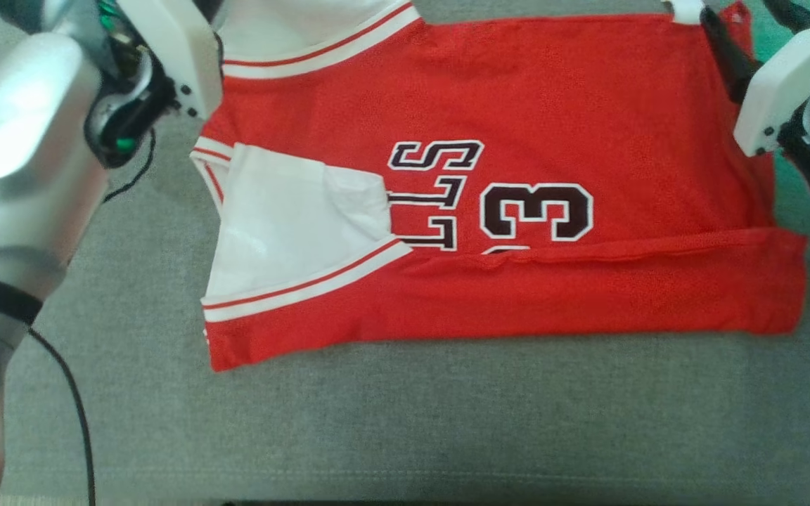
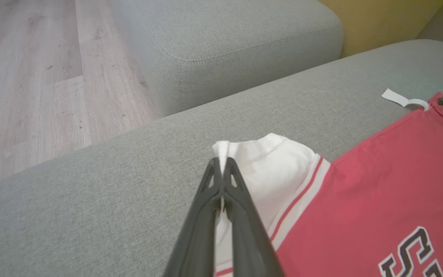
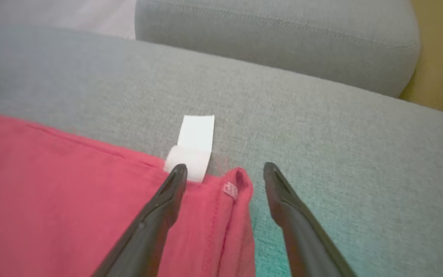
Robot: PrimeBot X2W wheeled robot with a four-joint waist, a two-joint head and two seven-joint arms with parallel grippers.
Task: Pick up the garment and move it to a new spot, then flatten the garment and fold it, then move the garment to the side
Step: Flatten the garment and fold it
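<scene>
The garment is a red sleeveless jersey with white trim, dark lettering and a "3". It lies flat on a grey cushion, its near long edge folded up over the print. My left gripper is shut on the white edge at the jersey's far left corner. At the far right corner my right gripper stands open, one finger over the red cloth and the other over bare cushion, straddling the hem corner. A white tag sticks out there.
The grey cushion extends wide in front of the jersey. A second grey cushion sits beyond it, with wooden floor and a yellow wall past that. A black cable hangs by my left forearm.
</scene>
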